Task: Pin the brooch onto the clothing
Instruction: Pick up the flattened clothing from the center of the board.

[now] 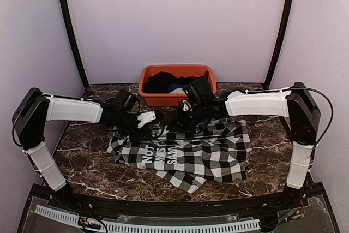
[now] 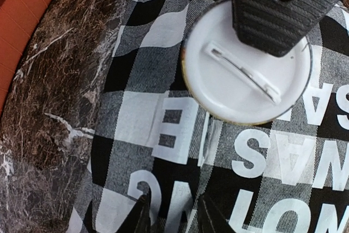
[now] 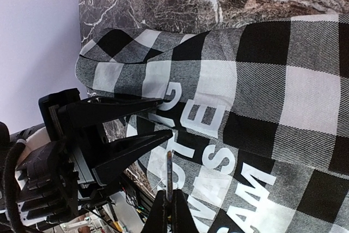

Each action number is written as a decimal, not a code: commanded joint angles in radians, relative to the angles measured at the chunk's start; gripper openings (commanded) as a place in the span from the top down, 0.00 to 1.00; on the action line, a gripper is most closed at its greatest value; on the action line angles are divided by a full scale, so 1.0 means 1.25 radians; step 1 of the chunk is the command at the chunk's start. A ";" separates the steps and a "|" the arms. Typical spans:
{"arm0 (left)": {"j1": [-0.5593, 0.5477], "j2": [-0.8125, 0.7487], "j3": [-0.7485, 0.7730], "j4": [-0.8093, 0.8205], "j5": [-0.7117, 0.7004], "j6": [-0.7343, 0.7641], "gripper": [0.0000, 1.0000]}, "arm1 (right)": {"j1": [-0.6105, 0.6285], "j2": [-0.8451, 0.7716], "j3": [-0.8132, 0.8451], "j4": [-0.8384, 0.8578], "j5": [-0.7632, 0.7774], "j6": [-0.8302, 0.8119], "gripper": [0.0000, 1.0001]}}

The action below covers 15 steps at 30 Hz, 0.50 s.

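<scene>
1. The right gripper [image 3: 169, 199] is closed, and the brooch [image 3: 170, 168] is clamped edge-on between its fingers.
2. The left gripper [image 3: 166, 117] is seen with its fingers apart, just beside the brooch. Whether any cloth is caught between them cannot be told.
3. The brooch is held close over the white-lettered panel of the buffalo-check shirt [image 1: 207, 159], which is spread on the marble table [image 1: 87, 159].
4. In the left wrist view the brooch's white back is shown, with the pin bar [image 2: 245, 75] running diagonally from upper left to lower right. Only a thin rim is shown in the right wrist view.
5. The right arm is judged the nearer, and the pin would likely be fed into the cloth along that diagonal.
</scene>
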 commanded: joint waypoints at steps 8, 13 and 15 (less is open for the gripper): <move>-0.007 0.044 0.024 -0.048 0.010 -0.003 0.75 | -0.005 0.014 0.003 0.015 -0.014 0.015 1.00; -0.012 0.066 0.055 -0.064 0.002 -0.023 0.99 | -0.005 0.013 -0.007 0.010 -0.017 0.025 1.00; -0.013 0.051 0.050 -0.052 0.007 -0.034 0.99 | -0.005 0.012 -0.014 0.008 -0.021 0.030 1.00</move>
